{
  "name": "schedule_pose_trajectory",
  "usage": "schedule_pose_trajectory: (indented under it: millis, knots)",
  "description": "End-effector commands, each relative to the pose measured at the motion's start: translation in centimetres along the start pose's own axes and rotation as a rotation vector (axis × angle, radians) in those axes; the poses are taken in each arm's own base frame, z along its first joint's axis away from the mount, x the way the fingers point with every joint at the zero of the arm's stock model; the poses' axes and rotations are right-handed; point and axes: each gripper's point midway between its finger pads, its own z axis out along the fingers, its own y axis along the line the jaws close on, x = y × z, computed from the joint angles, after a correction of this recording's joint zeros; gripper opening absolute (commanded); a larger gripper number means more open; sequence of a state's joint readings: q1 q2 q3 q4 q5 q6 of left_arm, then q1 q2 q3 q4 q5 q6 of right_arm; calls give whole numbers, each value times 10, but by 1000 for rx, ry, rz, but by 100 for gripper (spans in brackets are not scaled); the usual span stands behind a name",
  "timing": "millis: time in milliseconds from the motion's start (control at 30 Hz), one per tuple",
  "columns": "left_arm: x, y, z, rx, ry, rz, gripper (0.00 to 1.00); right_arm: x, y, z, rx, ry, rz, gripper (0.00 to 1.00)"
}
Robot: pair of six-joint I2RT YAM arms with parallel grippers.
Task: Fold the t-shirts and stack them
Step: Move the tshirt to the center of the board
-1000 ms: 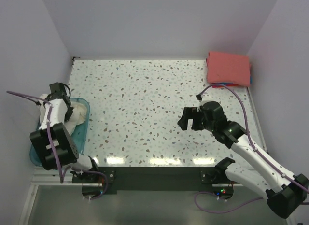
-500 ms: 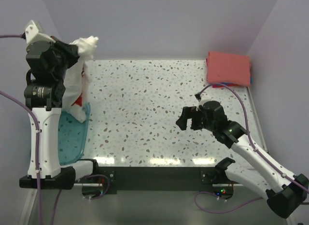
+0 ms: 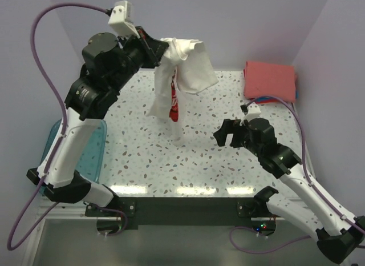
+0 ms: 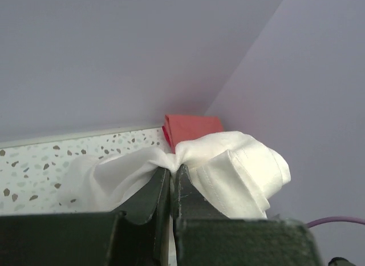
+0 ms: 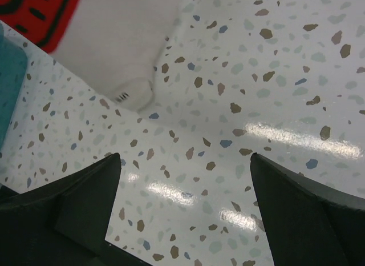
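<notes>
Cream-white cloth hangs from our left gripper (image 3: 161, 52), its jaws clamped together on a bunched fold of the cream-white t-shirt (image 3: 191, 69), held high over the far middle of the table (image 3: 142, 157). The shirt's long axis runs nearly straight down from that pinch, and its narrow lower tail (image 5: 134, 92) ends at the speckled top; we cannot tell whether it touches. Our right gripper (image 3: 226, 134) sits low with fingers spread wide and nothing between them, just to the right of that tail and facing it, so it is the nearer free claw. We judge its reach should go leftward to the tail. The folded coral-red t-shirt (image 3: 270, 80) lies well apart in the far right corner, a blue edge (image 3: 290, 98) beneath it.
</notes>
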State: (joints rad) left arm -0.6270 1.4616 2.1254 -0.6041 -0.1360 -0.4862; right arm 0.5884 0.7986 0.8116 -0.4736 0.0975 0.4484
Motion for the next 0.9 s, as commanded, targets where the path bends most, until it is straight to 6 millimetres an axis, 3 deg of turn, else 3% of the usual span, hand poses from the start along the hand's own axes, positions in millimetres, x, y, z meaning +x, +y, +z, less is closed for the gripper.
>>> schedule_pose_trajectory:
  millis: [0, 167, 267, 300, 367, 400, 467, 500, 533, 567, 600, 633, 667, 700, 767, 867]
  knots:
    - [2, -4, 18, 12, -41, 5, 0, -29, -6, -4, 44, -124, 5, 99]
    - [18, 16, 39, -84, -37, -16, 0, -23, -10, 10, 70, -112, 15, 99]
    - [26, 60, 55, -213, -30, -30, 0, -19, -13, 27, 101, -98, 28, 99]
    - [39, 78, 64, -237, 0, -80, 0, -20, -14, 33, 108, -95, 34, 99]
    - [46, 124, 71, -292, 30, -130, 0, -12, -15, 47, 126, -61, 41, 99]
    - [71, 152, 78, -354, 73, -155, 0, -11, -13, 52, 119, -56, 47, 99]
    - [90, 208, 79, -459, 102, -187, 0, -1, -14, 66, 130, -10, 55, 99]
    - [130, 236, 82, -494, 191, -233, 0, 1, -13, 69, 127, 2, 53, 98]
    - [139, 271, 77, -550, 207, -267, 0, 6, -12, 73, 124, 22, 50, 98]
    - [152, 289, 77, -567, 221, -294, 0, 13, -13, 76, 124, 45, 47, 98]
    - [188, 315, 69, -622, 289, -323, 0, 20, -15, 80, 127, 67, 49, 98]
    - [197, 337, 59, -670, 298, -351, 0, 28, -12, 82, 104, 89, 52, 98]
    - [205, 346, 56, -675, 298, -365, 0, 43, -14, 84, 102, 121, 66, 98]
    - [231, 353, 45, -679, 346, -393, 0, 49, -14, 88, 93, 126, 80, 98]
    - [239, 365, 36, -695, 335, -404, 0, 75, -22, 93, 105, 164, 124, 98]
    - [252, 371, 25, -711, 355, -416, 0, 88, -23, 108, 94, 155, 172, 98]
